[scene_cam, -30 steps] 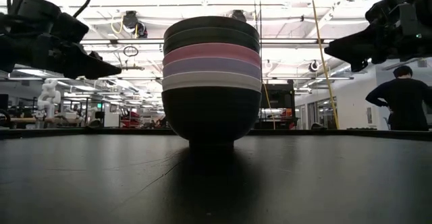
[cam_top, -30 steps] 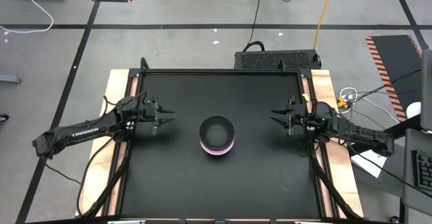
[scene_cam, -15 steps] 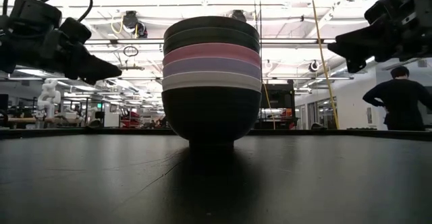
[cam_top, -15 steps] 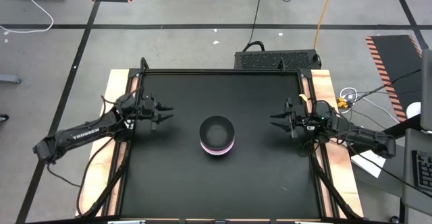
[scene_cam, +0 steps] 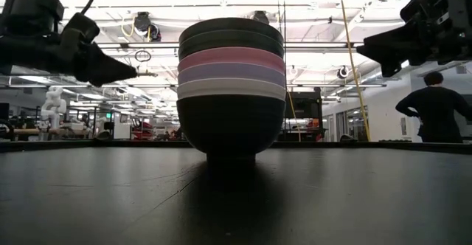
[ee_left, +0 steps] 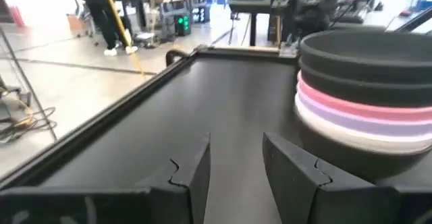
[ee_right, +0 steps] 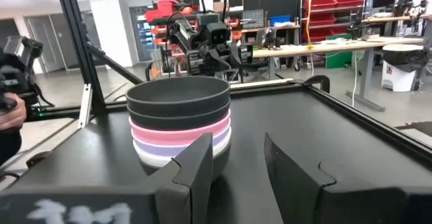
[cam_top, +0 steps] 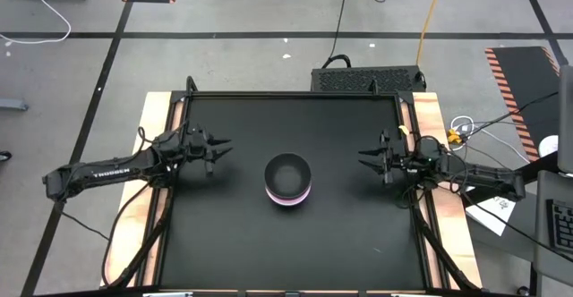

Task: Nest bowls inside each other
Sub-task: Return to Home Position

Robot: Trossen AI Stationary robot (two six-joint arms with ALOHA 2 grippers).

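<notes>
The bowls stand as one nested stack [cam_top: 288, 180] at the table's middle, its black bottom bowl resting by its foot on the black mat. From the bottom: black, white, lavender, pink, then two black ones [scene_cam: 231, 90]. The stack also shows in the left wrist view [ee_left: 368, 102] and the right wrist view [ee_right: 180, 119]. My left gripper [cam_top: 219, 150] hovers open left of the stack, above the table [ee_left: 233, 163]. My right gripper [cam_top: 365, 157] hovers open on the stack's right [ee_right: 236, 160]. Neither touches anything.
The black mat [cam_top: 224, 234] lies inside a raised black frame with wooden strips [cam_top: 157, 109] at the table's left and right edges. A dark box [cam_top: 367, 79] sits beyond the far edge. A person [scene_cam: 439, 108] stands in the room behind the table.
My left arm has swung slightly, its gripper drifting a little toward the far edge and back, staying left of the stack. My right gripper has barely shifted. The stack of bowls has not moved.
</notes>
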